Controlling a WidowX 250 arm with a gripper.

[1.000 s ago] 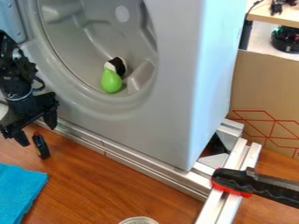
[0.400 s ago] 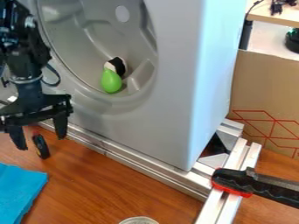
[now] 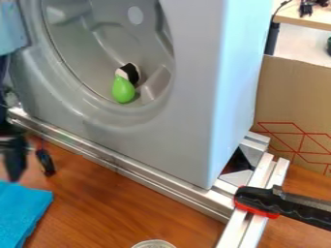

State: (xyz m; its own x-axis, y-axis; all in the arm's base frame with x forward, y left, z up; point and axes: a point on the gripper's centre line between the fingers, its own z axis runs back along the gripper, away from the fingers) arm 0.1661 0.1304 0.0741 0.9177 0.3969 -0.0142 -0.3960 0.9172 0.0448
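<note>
At the left edge of the camera view, toward the near side: black two-finger gripper [image 3: 14, 157], partly cut off by the edge, hanging over the wood-grain tabletop [image 3: 136, 208] close to the far border of a bright turquoise cloth [image 3: 22, 210]. How things stand, judged from the layout: one group sits inside, another lies outside. Inside the round recess of a large, pale grey, moulded machine front [image 3: 181, 140] rests a glossy lime-green, pear-shaped object [image 3: 123, 90], low down, with a small black-and-white piece [image 3: 130, 72] just beyond it. Outside, on the wood, lie the turquoise cloth, near left, and a small dark oblong object [image 3: 45, 162] (perhaps a little wheel; too blurred to name). Cloth lies flat, well apart from the recess. Neither the cloth nor the dark object is inside.

Gripper state: open or closed, cannot tell. Nothing is seen in its grip, though the cut-off part could hide something. Nearest to it are the dark oblong, just to its right, and the cloth below; no sure contact with either. Green object is well apart from it, farther right and far side.

Surroundings: silver metal rail [image 3: 123, 164] along the machine's base; black-handled clamp with red trim [image 3: 278, 201] at near right; round metallic rim [image 3: 154, 243] at the near edge.
</note>
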